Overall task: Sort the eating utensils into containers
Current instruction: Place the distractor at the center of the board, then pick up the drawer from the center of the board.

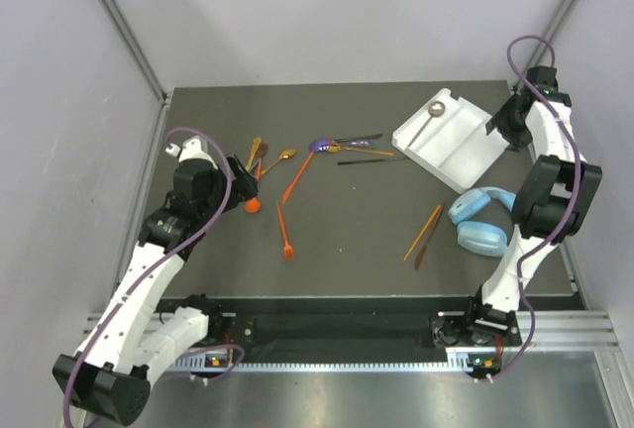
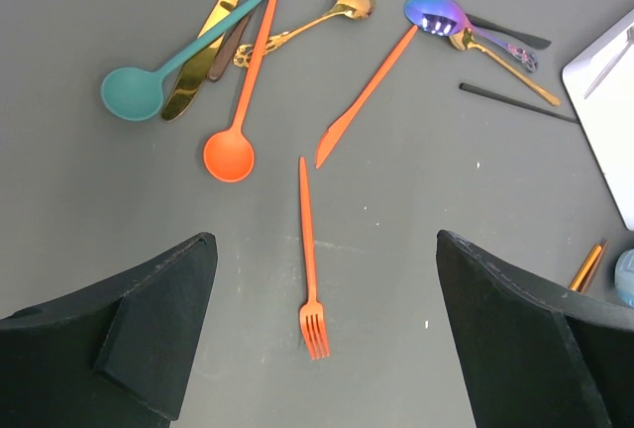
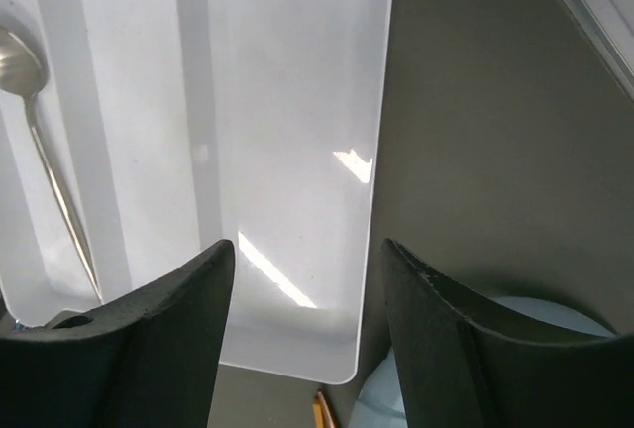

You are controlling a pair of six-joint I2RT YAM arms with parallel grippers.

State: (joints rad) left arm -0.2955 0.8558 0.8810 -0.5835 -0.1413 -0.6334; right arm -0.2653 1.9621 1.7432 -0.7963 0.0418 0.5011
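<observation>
Left gripper (image 2: 322,242) spread wide, empty, above orange fork (image 2: 307,240) on table (image 2: 475,279). Right gripper (image 3: 307,250) parted, empty, over white tray (image 3: 287,101); silver spoon (image 3: 25,71) inside.

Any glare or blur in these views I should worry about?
Right wrist: white tray nearly blown out, with two bright glare streaks; silver spoon readable. Left wrist: even light, utensils sharp, e.g. orange fork; left gripper reads as soft black shapes. Top external: diffuse light, faint shadows, no glare.
</observation>
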